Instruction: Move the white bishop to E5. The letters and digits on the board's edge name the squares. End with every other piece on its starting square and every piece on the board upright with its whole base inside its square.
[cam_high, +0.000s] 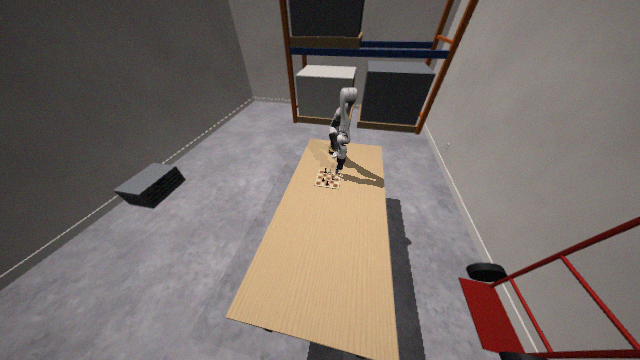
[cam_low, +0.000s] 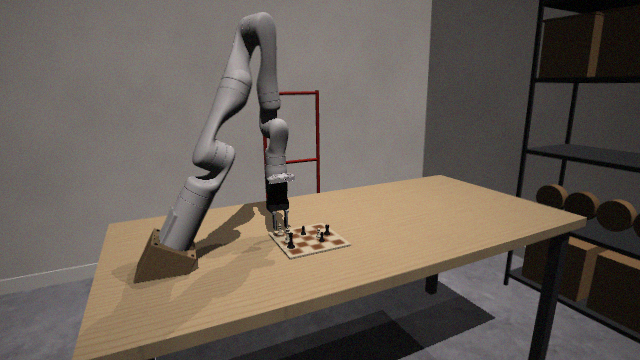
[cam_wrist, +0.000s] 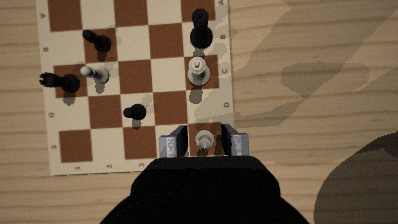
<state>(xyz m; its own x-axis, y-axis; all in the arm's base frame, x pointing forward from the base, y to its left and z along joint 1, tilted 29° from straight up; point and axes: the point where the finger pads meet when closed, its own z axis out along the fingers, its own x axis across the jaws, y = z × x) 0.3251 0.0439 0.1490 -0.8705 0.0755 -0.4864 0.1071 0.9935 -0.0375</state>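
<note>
Jaws: released, spread wide, holding nothing. White bishop: upright between the jaws, clear of both fingers, on a dark corner square in row E of the chessboard. White piece and black piece: ahead of the jaws, same file. Bench: wood.

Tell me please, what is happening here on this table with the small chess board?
A single robot arm reaches down over the near corner of the chessboard. Its gripper is open, and a white piece, apparently the bishop, stands upright between the fingers with a gap on each side, on a dark corner square in row E. The other white and black pieces stand upright on their squares.
</note>
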